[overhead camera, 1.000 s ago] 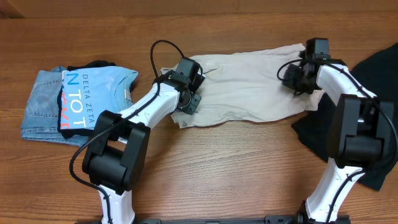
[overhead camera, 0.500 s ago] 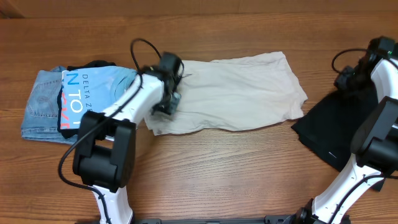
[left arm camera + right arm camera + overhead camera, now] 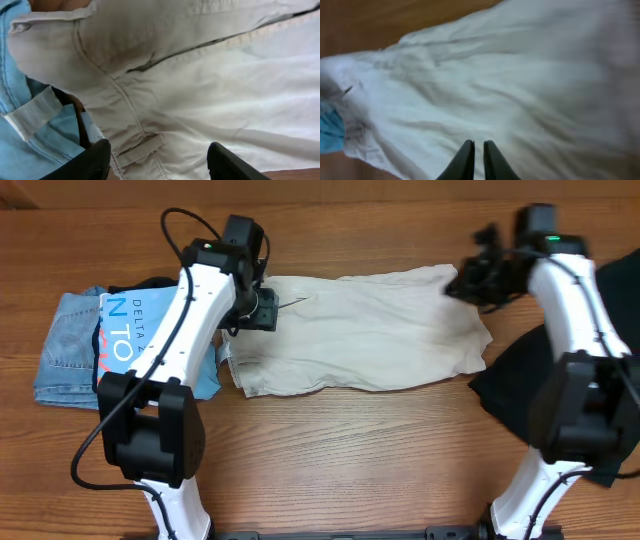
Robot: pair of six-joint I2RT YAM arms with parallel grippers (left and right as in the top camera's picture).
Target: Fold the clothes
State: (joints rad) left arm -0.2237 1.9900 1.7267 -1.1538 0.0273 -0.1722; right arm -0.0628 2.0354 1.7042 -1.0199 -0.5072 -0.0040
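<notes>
Overhead: shorts [image 3: 370, 330] lie flat, folded in half lengthwise; left end effector [image 3: 159, 148] spread, right end effector [image 3: 478, 146] pressed together; next likely means gripping an edge

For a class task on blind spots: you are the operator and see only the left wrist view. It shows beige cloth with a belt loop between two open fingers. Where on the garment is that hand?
Observer: Overhead, the left hand is at the far left corner of the shorts, beside a light blue T-shirt.
Operator: Where is the other hand?
Observer: The right hand is at the shorts' far right corner. Its own view shows the fingers almost together with no cloth between them.
Operator: Is anything lying close to that end?
Observer: Yes, a black garment lies right next to the shorts' right edge.
</notes>
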